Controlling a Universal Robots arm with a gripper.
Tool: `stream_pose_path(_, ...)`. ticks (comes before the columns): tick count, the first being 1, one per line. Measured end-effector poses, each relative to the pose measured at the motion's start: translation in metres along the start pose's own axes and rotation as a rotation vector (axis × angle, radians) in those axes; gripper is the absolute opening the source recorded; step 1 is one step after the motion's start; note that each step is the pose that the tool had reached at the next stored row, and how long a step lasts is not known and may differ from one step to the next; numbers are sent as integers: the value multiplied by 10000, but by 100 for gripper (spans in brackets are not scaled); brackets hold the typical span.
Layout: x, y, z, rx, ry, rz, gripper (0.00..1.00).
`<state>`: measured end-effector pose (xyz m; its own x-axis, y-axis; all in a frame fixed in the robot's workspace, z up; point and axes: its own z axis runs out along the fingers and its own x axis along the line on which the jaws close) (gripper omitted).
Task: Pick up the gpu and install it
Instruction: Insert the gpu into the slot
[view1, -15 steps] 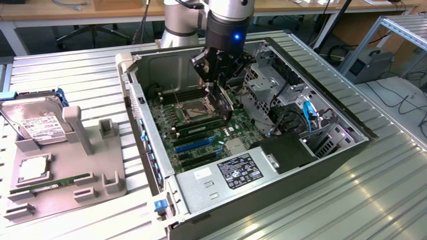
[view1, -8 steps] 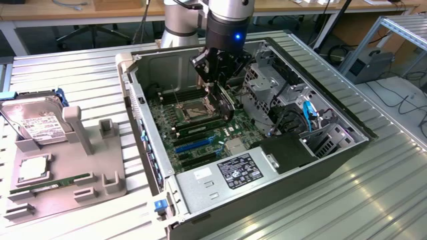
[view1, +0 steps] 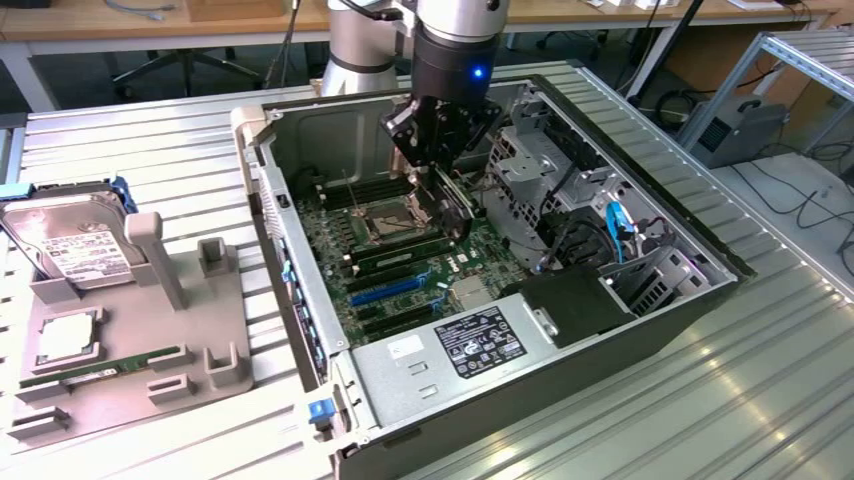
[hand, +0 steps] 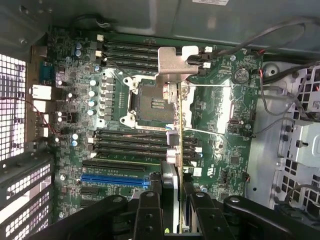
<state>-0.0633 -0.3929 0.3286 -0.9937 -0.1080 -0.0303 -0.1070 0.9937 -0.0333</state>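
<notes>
Gripper (view1: 441, 160) of the single arm, lowered into the open computer case (view1: 667, 300) and pinching the gpu (view1: 455, 205) between its black fingers (hand: 150, 212); jaws were pressed against the card's two faces, and the card hung on edge beneath them above the motherboard (view1: 400, 265). In the wrist view the gripper (hand: 172, 202) held the gpu (hand: 174, 135) seen edge-on as a thin strip crossing the CPU socket (hand: 154, 102) and the dark memory slots (hand: 125, 147); its silver end bracket (hand: 175, 62) stood at the end farthest from the fingers, over a second bank of memory slots. The blue expansion slot (hand: 114, 178) lay just beside the fingers and off to one side of the card, not in line with it; whether the card's lower edge touched the board could not be told. A power supply (view1: 474, 345) with a printed label occupied the near corner of the case. On the exterior view's left, outside the case, a grey fixture tray (view1: 200, 330) carried a hard drive (view1: 74, 250) propped at a tilt and a slim green RAM stick (view1: 120, 363), both well apart from the gripper; case and tray rested on a ribbed metal table (view1: 747, 400).
</notes>
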Motion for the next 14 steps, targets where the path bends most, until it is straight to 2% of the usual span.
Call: stream_pose_path(14,0,0,0,-26,-30,-892,27)
